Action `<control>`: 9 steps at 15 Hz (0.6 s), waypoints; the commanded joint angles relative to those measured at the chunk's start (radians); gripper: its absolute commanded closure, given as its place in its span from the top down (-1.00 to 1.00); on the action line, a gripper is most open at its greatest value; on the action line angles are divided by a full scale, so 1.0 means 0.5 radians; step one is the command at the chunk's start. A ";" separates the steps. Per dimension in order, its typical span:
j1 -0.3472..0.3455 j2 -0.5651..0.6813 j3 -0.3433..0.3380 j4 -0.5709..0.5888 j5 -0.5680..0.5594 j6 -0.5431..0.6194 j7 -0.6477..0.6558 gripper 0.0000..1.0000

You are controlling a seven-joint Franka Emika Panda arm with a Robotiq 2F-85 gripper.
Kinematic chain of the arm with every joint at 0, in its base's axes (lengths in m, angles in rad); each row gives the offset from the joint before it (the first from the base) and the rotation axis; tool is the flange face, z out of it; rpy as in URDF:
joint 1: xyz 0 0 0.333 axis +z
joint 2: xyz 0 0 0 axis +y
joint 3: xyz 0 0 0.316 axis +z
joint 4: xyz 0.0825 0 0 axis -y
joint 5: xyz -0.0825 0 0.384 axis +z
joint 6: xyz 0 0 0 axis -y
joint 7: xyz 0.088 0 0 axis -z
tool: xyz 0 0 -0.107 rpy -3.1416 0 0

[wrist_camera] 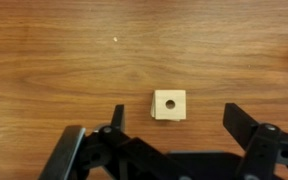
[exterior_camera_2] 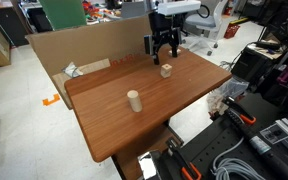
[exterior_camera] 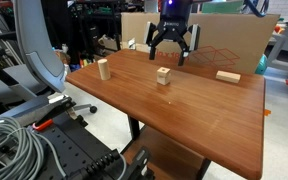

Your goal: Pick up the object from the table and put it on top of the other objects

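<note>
hand (exterior_camera: 172,52) wide open, empty | spotted block (wrist_camera: 169,104) flat, spot up, no long axis

The tabletop (wrist_camera: 44,50) has a reddish-brown wood-grain surface, smooth, with a faint sheen; the block (wrist_camera: 168,104), away from its edges, is pale bare-looking wood, matt, with a dark spot in its top; the cylinder (exterior_camera: 103,69) near a side edge and the bar (exterior_camera: 228,76) near the cardboard-side edge look the same pale matt wood; the cardboard panel (exterior_camera: 239,40) along that edge is brown and dull; the pincer (exterior_camera: 172,52) is black and matt, metal or plastic I cannot tell.
</note>
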 commanded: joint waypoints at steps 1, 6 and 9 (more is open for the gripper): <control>-0.030 -0.368 -0.015 -0.331 0.010 0.110 -0.097 1.00; -0.117 -0.813 -0.052 -0.660 0.004 0.155 -0.331 1.00; -0.103 -0.755 -0.078 -0.564 0.004 0.077 -0.312 1.00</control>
